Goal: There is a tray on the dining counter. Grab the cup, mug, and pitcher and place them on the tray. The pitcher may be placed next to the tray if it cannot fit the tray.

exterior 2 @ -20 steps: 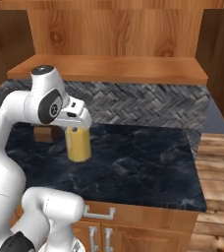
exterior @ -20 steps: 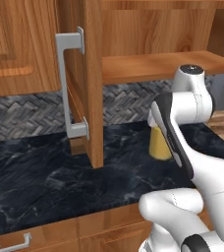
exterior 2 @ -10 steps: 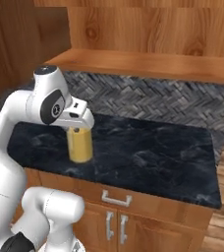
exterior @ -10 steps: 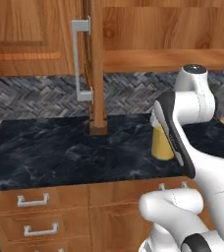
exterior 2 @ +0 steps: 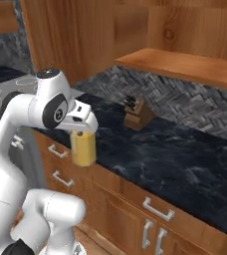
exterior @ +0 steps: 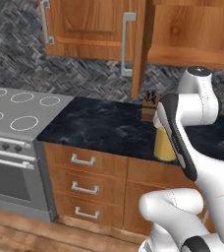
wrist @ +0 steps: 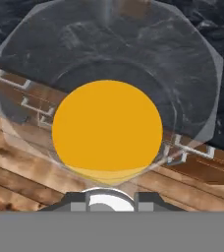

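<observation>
Pitcher in transit; delivery to the tray not yet made.

From left to right in the left base view, a stovetop (exterior: 20, 106), a black marbled counter (exterior: 104, 129), a knife block (exterior: 149, 106) and the pitcher (exterior: 164, 145) are seen. The pitcher is carried clear of the counter edge, hanging upright below the gripper (exterior 2: 83, 130), whose fingers are clenched on its handle. Placement on the tray is judged outstanding; the status of the cup and mug cannot be told.

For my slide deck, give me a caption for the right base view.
Gripper carries the pitcher above the counter's front edge, near a knife block.
</observation>
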